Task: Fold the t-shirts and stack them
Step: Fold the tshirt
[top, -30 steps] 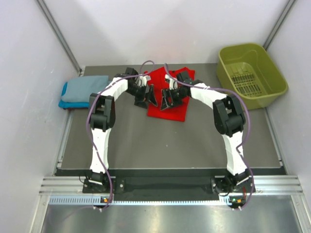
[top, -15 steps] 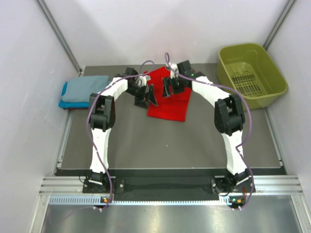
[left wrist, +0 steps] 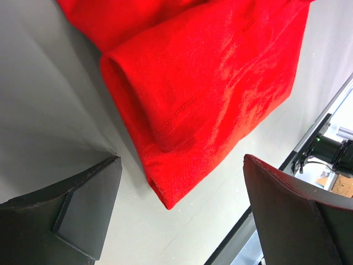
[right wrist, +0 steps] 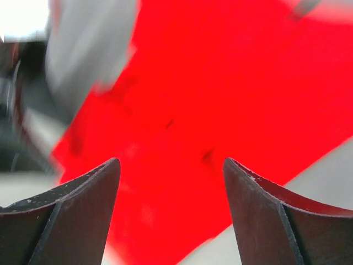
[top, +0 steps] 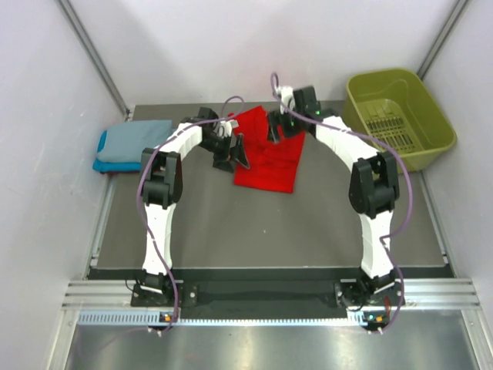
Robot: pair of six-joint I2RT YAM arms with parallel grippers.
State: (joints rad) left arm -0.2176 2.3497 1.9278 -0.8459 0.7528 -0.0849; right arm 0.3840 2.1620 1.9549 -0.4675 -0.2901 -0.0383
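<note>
Red t-shirt point(top: 268, 168) on desk point(top: 231, 223) (edge doubled over). Left end effector point(top: 231, 156) apart at its edge; right end effector point(top: 275, 132) apart above.

Bright, even light from above; one wrist view is smeared.

In the top view, soft white light falls evenly on the pale walls point(top: 254, 46) and the grey table point(top: 254, 231). Shadows under the arms are faint and there is no glare, and the wall rails splay outward toward the corners. The left wrist view is sharp: the stitching of the red shirt point(left wrist: 220, 77) reads clearly, its folded sleeve opening is dark, and a soft shadow crosses the table beside it. The right wrist view is motion-blurred, with the cloth's edges streaked and the upper left corner blown out white. Only the black fingers point(right wrist: 60, 215) stay crisp.
</note>
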